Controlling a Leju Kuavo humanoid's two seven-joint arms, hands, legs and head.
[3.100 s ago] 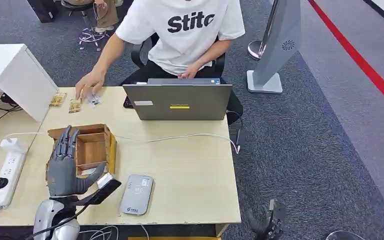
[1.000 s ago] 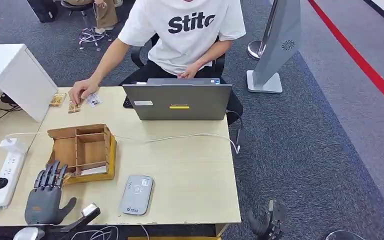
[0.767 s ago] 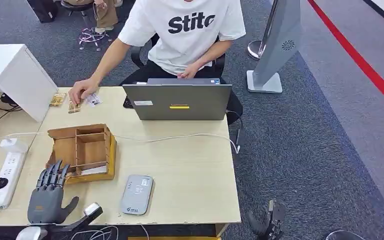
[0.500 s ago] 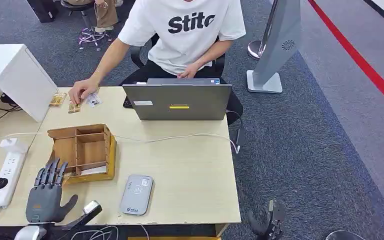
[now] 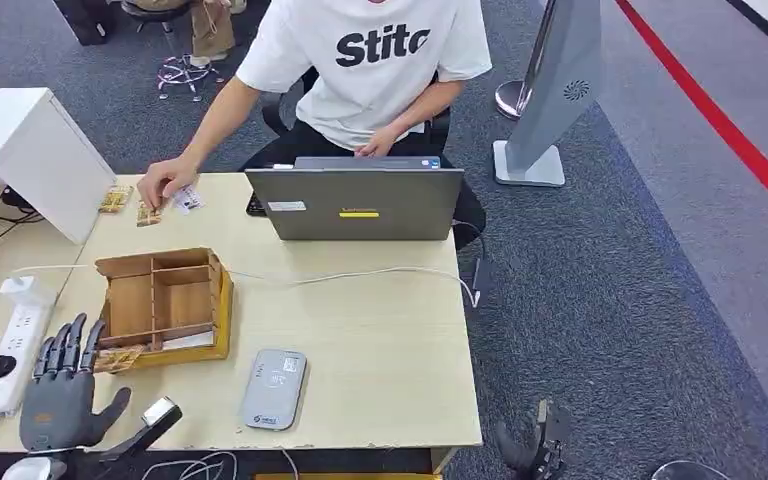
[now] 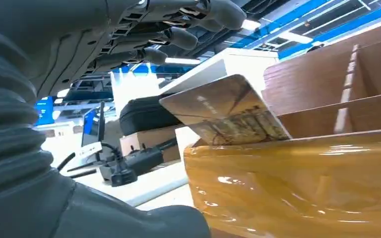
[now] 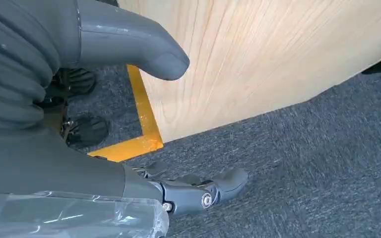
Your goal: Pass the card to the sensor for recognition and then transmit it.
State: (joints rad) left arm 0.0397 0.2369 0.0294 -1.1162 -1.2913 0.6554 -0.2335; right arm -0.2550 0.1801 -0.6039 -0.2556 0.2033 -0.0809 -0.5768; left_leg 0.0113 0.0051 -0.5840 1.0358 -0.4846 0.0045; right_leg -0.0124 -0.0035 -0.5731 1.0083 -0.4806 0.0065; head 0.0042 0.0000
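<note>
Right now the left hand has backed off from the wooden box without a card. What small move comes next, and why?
Probably ease the left hand forward toward the card and close on it. The card leans out over the wooden box's yellow front lip, tilted, with the hand's fingers spread above it and not touching. The card reader lies flat on the desk, unused.

Pale matt wood-grain table (image 5: 380, 330); brown matt wooden box (image 5: 165, 300) with glossy amber film over its near wall; smooth grey plastic sensor (image 5: 273, 388); printed card (image 6: 228, 114), faint sheen; rough grey carpet (image 5: 640, 300).
</note>
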